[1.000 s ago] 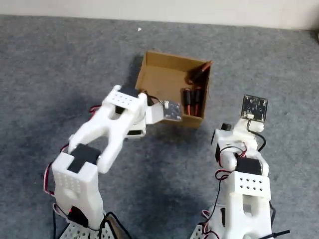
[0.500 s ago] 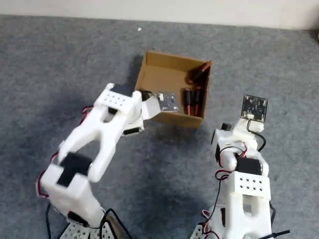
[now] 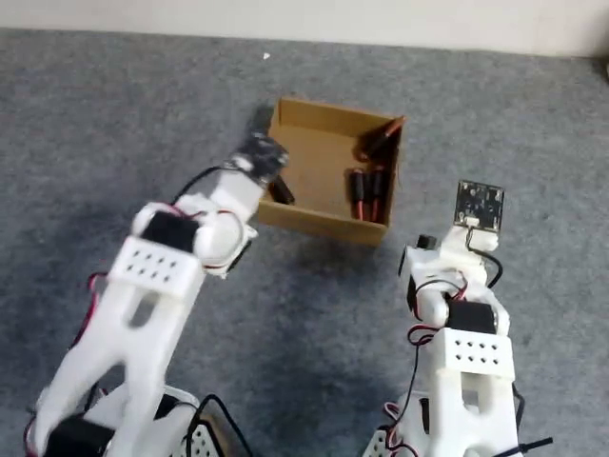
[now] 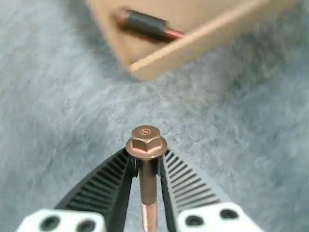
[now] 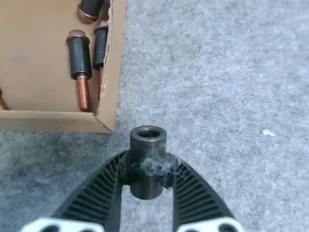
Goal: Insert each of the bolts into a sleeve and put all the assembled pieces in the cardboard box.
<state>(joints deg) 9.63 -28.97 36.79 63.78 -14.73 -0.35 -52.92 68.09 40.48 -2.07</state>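
Observation:
My left gripper (image 4: 146,157) is shut on a copper bolt (image 4: 146,143), hex head pointing outward, over grey carpet just off a corner of the cardboard box (image 4: 207,36). In the high view the left gripper (image 3: 278,188) hangs at the box's (image 3: 324,221) front left corner. My right gripper (image 5: 147,166) is shut on a black sleeve (image 5: 147,140) with its bore facing outward, just right of the box (image 5: 58,121). Several assembled pieces (image 3: 366,190) lie along the box's right side, and the right wrist view shows them close up.
Grey carpet (image 3: 314,314) covers the whole table. The right arm (image 3: 466,352) stands front right with its wrist camera board (image 3: 479,205) above the gripper. The left arm (image 3: 152,286) rises from the front left. One assembled piece (image 4: 145,24) lies inside the box near the left gripper.
The left arm has risen and swung its wrist left, from over the box's front wall to its front left corner. The right arm has barely shifted.

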